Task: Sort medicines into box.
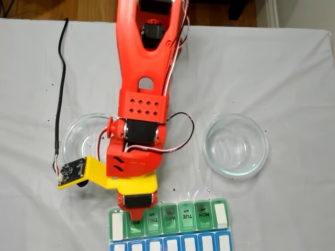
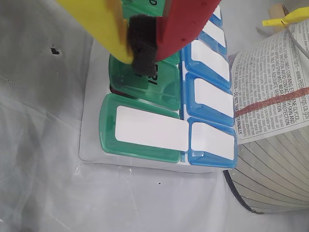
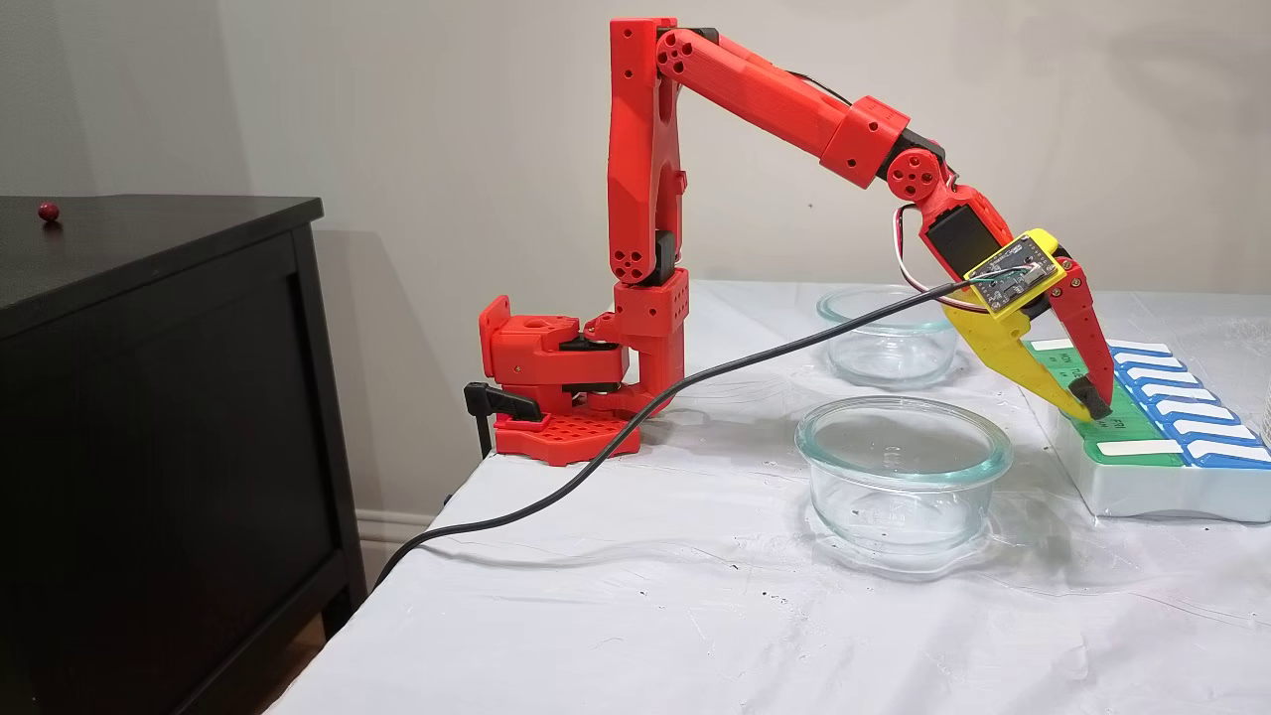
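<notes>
Reaching down from its red base at the table edge, the arm [image 3: 755, 99] stretches over the white tablecloth [image 3: 635, 596] toward the box [image 3: 1162, 467], which we see at the near edge of the top-down fixed view [image 1: 172, 230] and at the right end of the table in the side-on fixed view; going from largest to smallest, we note next the black cabinet [image 3: 159, 417] beside the table, with one small dark red ball [image 3: 47, 211] lying on its top, well apart from everything else; then two round clear glass dishes, one [image 3: 904, 477] nearer the side camera and one [image 3: 889, 338] behind it, and both look empty to us; in the top-down fixed view one dish [image 1: 235, 145] lies right of the arm and the other [image 1: 81, 141] is partly under it; the box has a green-lidded row marked THU, WED, TUE, MON and a blue-lidded row beside it, all lids we can see lying shut, so we cannot tell what the compartments hold; a black cable [image 3: 695, 382] runs from the wrist across the cloth; the gripper [image 2: 143, 60], one finger yellow and one red, has its tips pressed together around a dark padded tip that touches a green lid [image 2: 145, 84]; we see no pill between them.
</notes>
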`<move>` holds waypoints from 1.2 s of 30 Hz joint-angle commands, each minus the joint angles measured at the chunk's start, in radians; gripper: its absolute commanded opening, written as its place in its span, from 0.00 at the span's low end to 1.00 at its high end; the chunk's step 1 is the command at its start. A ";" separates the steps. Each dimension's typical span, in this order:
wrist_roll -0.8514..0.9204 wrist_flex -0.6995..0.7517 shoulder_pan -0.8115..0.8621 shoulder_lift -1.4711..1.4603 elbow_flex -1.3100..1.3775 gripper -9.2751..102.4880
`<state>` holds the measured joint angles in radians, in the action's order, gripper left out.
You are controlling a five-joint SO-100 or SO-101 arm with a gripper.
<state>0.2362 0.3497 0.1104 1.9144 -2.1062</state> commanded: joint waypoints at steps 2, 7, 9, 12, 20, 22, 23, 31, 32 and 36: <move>0.003 -0.014 -0.014 0.032 0.023 0.08; -0.005 -0.008 -0.014 0.020 0.028 0.08; -0.006 -0.015 -0.017 0.020 0.015 0.08; -0.003 -0.034 -0.020 0.021 0.002 0.08; 0.023 -0.038 0.003 0.044 -0.057 0.08; 0.029 -0.060 0.000 0.043 -0.083 0.08; 0.029 -0.067 0.000 0.037 -0.087 0.08; 0.051 -0.115 0.003 0.003 -0.135 0.08; 0.054 -0.117 0.002 0.000 -0.141 0.08; 0.074 -0.127 0.002 -0.014 -0.172 0.08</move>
<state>0.2976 0.2316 0.1120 1.9052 -2.2626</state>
